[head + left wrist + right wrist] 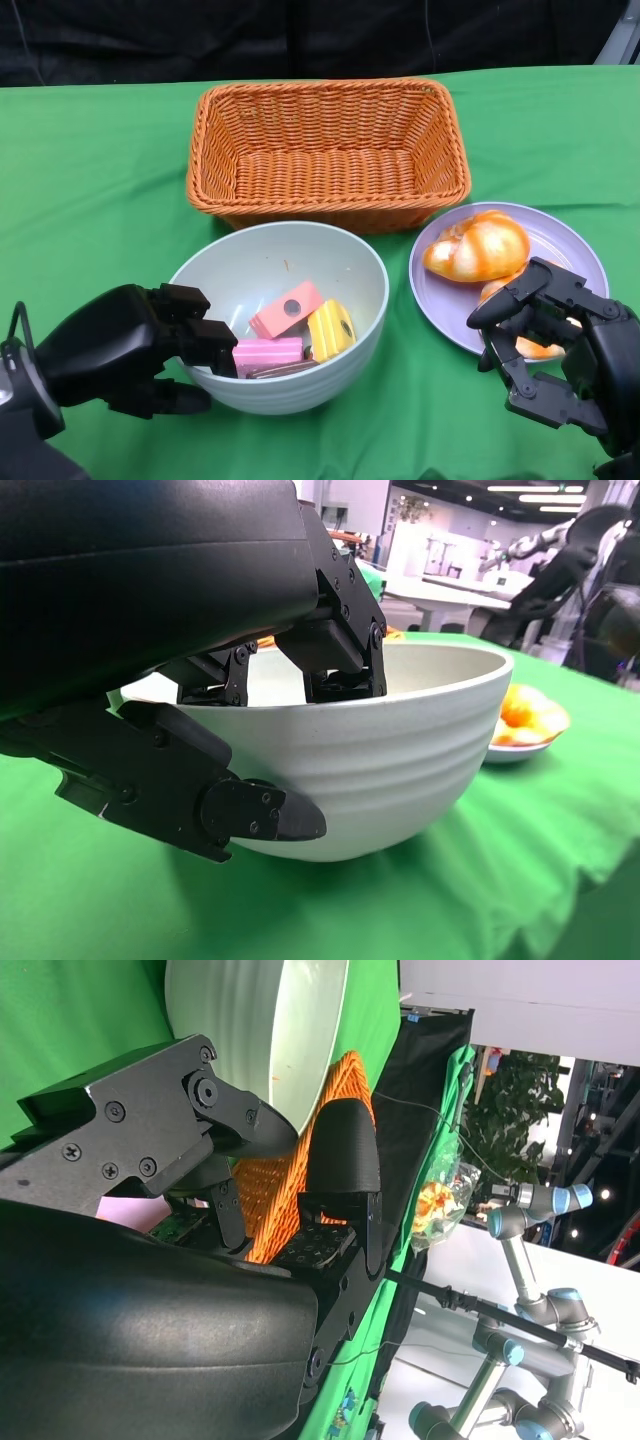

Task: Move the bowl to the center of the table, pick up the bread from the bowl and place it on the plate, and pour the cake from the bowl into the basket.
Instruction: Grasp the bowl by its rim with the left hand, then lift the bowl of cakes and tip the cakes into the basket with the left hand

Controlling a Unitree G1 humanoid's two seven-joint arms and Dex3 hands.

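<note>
The bowl [285, 262], holding cake [288, 310], is gripped at its rim by the left robot hand [150, 345], before the basket [328, 150]. Bread [478, 247] lies on the plate [560, 240]; the right robot hand [550, 335] is released.

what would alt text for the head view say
The left hand grips the rim of a pale bowl holding pink and yellow cake pieces. Behind it sits an empty wicker basket; the right hand hovers over a purple plate with bread.
</note>
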